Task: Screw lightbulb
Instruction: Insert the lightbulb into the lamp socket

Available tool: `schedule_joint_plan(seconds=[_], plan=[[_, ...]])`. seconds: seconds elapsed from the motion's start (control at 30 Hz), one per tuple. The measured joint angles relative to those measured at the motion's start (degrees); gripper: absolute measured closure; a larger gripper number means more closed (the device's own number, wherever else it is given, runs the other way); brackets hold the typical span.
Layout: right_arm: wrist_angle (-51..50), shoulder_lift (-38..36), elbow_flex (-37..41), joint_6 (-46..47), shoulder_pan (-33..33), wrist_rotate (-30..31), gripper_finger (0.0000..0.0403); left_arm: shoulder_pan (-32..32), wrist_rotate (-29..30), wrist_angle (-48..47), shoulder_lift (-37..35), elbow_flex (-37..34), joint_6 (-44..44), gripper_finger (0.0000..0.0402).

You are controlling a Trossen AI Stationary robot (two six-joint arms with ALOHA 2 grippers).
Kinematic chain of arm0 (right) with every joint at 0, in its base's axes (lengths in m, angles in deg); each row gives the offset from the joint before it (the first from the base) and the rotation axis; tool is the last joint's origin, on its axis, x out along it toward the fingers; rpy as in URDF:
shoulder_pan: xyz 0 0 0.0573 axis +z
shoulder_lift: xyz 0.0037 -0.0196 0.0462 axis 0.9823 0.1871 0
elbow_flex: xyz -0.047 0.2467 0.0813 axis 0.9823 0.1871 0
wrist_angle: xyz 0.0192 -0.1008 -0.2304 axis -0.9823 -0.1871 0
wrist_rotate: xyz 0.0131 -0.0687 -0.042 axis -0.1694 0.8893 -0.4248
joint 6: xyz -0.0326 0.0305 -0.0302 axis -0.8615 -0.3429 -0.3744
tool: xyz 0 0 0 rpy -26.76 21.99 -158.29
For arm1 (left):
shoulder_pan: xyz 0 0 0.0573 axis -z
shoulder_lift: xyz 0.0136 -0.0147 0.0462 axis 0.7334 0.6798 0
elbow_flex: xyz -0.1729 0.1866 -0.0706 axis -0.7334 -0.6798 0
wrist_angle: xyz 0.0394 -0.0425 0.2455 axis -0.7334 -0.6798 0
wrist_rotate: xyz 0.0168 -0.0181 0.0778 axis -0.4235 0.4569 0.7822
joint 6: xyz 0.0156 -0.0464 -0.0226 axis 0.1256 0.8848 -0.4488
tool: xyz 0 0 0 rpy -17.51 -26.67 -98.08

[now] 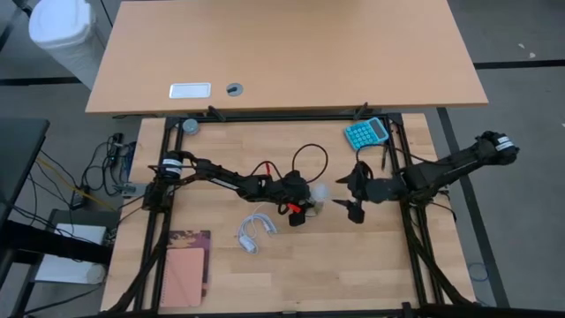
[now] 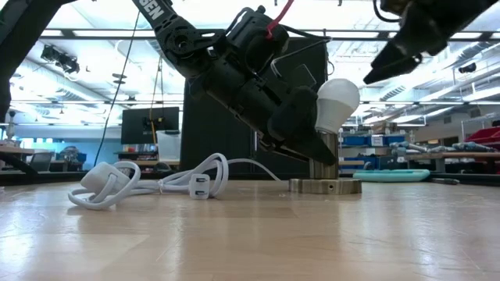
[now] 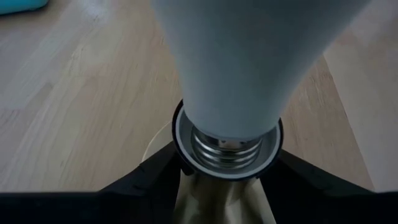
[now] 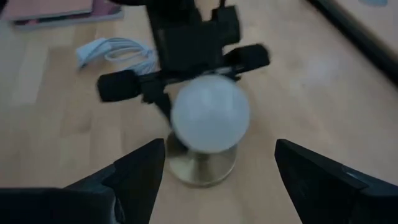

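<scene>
Closest to you, the lightbulb (image 3: 239, 62) sits with its screw cap in the brass socket (image 3: 227, 155) on the wooden tabletop (image 1: 291, 265). Your left gripper (image 1: 305, 205) is clamped on the socket's neck. Your right gripper (image 1: 356, 190) hangs spread beside it, holding nothing.

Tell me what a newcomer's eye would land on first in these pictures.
The white lightbulb at mid-table catches the eye, its silvery screw cap sitting in a brass-coloured socket while the left gripper holds the socket's neck. The right gripper hangs open just beside the bulb, not touching it. A coiled white cord lies loose nearby, and a turquoise calculator rests at the table's far edge.
</scene>
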Motion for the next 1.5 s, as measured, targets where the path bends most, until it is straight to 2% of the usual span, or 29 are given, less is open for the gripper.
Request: schedule_joint_plan(seconds=[0.23,0.33,0.5,0.63,1.1,1.4,1.5], plan=[[3.51,1.09,5.72,7.07,4.27,1.96,0.0096,0.00,-0.02,0.11,0.00,0.00,-0.61,0.0196],[7.69,1.09,7.60,7.56,5.08,2.81,0.0096,0.12,0.02,0.38,0.00,0.00,-2.59,0.0174],[9.00,1.07,7.73,7.36,5.46,3.19,0.0096,0.13,0.02,0.02,0.00,0.00,-2.93,0.0130],[9.16,1.07,7.73,7.07,5.46,3.19,0.0096,0.13,0.06,-0.73,0.00,0.02,-4.89,0.0114],[8.94,1.07,7.77,6.59,5.46,3.64,0.0096,0.15,0.06,-9.66,-0.76,0.24,-5.43,0.0112],[8.94,1.07,7.77,6.61,5.48,3.98,0.0096,0.42,0.04,-7.54,-0.61,0.02,-6.56,0.0113],[8.96,1.07,7.77,6.64,6.04,4.02,0.0096,0.42,-0.08,-4.08,-0.61,-1.65,-7.17,0.0113]])
